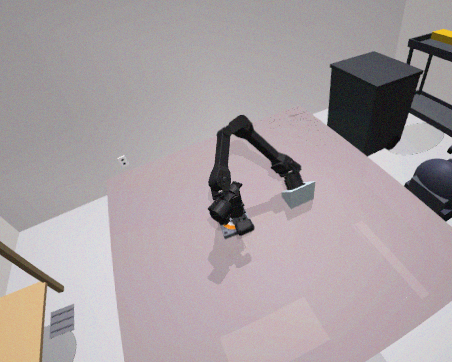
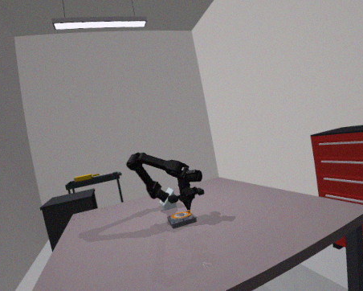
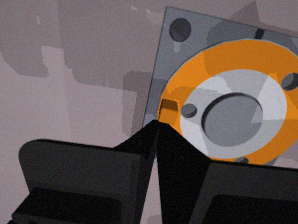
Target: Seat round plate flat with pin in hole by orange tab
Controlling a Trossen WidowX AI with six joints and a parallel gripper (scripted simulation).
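I hold the gripper (image 3: pixel 158 125) with its jaws pressed fully together and nothing between them, so the two fingertips form one blunt wedge for pushing rather than grasping. In the wrist view that wedge meets the orange tab (image 3: pixel 168 106) at the rim of the round plate (image 3: pixel 227 67), the natural place to lever the plate around the post (image 3: pixel 231 119). The hole beside the tab (image 3: pixel 189 110) shows only grey, and I cannot tell whether the pin sits inside it. The plate rests on the grey base (image 3: pixel 167 60), which sits on the table (image 2: pixel 269 225) just in front of the arm. My judgement: the turn may be unfinished, and contact must end before the job counts.
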